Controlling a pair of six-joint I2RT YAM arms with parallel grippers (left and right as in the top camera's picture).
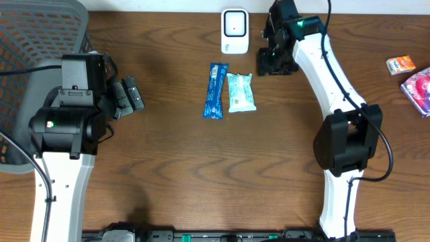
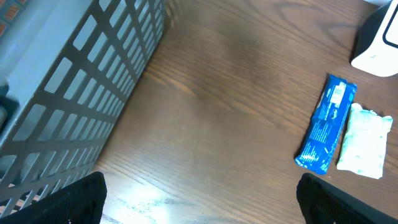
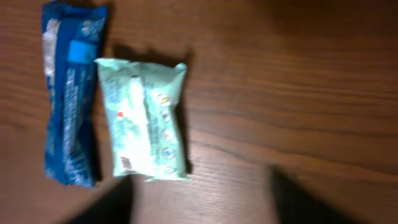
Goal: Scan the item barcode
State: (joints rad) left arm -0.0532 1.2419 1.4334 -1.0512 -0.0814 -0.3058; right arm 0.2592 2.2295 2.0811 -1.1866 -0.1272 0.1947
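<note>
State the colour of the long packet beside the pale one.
The long packet is blue, clearest in the left wrist view.

The dark brown wooden table (image 1: pixel 175 154) has a streaky grain under a smooth, satin finish. At its left edge, the grey lattice basket (image 1: pixel 27 33) is matt moulded plastic. The long blue snack wrapper (image 1: pixel 215 90) is shiny plastic film, creased at its ends. The pale mint-green packet (image 1: pixel 240 93) beside it is crinkled, duller film. Near the far edge, the white box-shaped scanner (image 1: pixel 234 30) is smooth, glossy plastic.
</note>
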